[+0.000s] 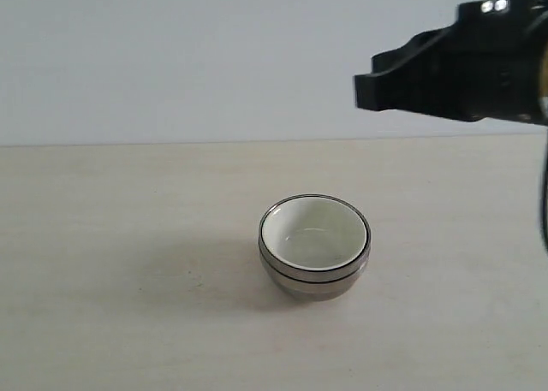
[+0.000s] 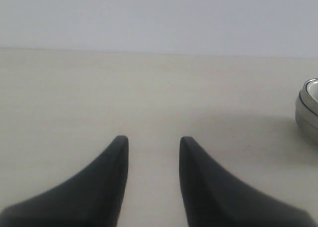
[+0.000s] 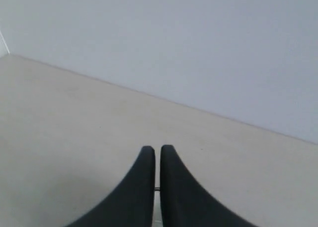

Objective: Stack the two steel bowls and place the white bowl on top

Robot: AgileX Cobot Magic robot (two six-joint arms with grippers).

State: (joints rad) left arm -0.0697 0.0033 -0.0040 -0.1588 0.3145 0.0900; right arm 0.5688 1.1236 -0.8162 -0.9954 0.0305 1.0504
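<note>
White bowl [image 1: 313,233] nested atop steel bowls [image 1: 313,281]; right arm [image 1: 454,66] raised, jaws together; left jaws apart.

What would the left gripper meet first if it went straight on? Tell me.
Nothing close: ahead of the left gripper lies only table, then probably the wall. The stacked bowls sit off its line.

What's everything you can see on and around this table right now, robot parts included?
white bowl: one, glossy cream-white, nested on top of the stack at mid-table.
steel bowls: two by the rims showing, silver, stacked under the white bowl.
table: one, pale beige, under the stack.
wall: one, pale grey-white, behind the table.
left tool: one, black, open, low over the table, apart from the stack.
right tool: one, black, shut and empty, raised up and to the right of the stack.
</note>
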